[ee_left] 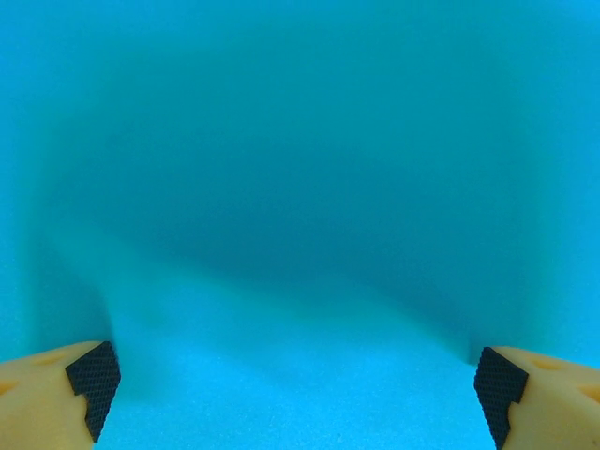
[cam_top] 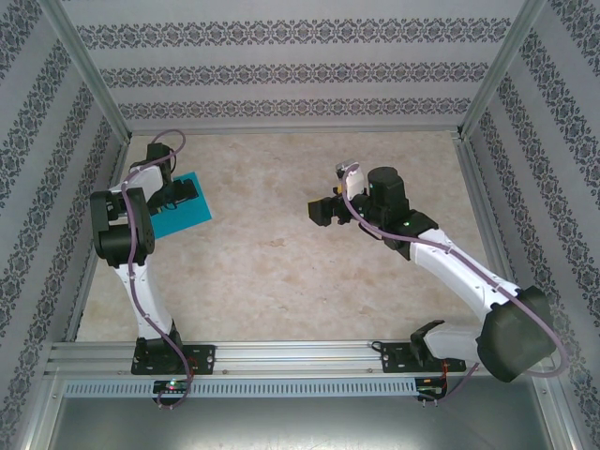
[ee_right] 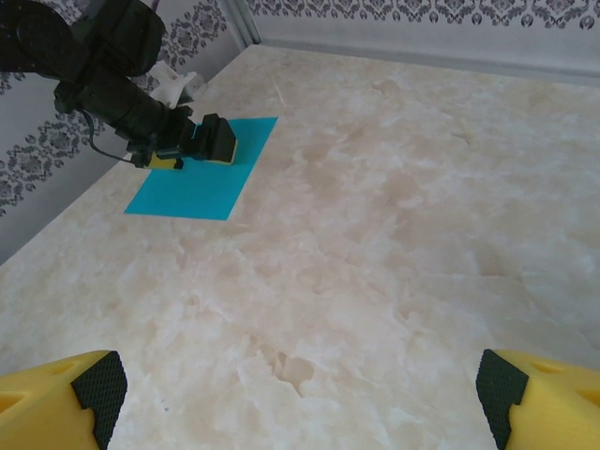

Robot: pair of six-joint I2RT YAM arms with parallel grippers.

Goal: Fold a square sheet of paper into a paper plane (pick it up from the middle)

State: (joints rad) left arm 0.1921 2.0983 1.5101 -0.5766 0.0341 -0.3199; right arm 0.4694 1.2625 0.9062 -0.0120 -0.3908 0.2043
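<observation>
1. Presently, the left gripper (ee_left: 300,386) has its fingers spread wide. Its two black ribbed pads (ee_left: 94,386) sit at opposite lower corners of the left wrist view, and it holds nothing.
2. Close beneath those fingers lies the square sheet of paper (ee_left: 300,187). It is turquoise-blue, plain and smooth, with a soft band of shadow across it.
3. Seen from the right wrist camera, the left gripper's yellow fingertips are down at the sheet. They are inside its outline, over the half farther from the arm bases. Whether they actually touch the paper cannot be told.
4. The sheet lies flat and unfolded on the table (cam_top: 281,281), a pale marbled surface. It is on the left side, near the left wall (cam_top: 37,169).
5. The right gripper (ee_right: 300,389) is likewise spread wide and holds nothing. Its yellow fingers with black pads sit at the lower corners of its own view, with bare table below them.
6. In the overhead view, the right gripper sits above the middle of the table, pointing towards the left. It is well apart from the sheet.
7. Patterned walls stand on three sides of the table. A metal rail (cam_top: 300,356) runs along the near edge and carries both arm bases.
</observation>
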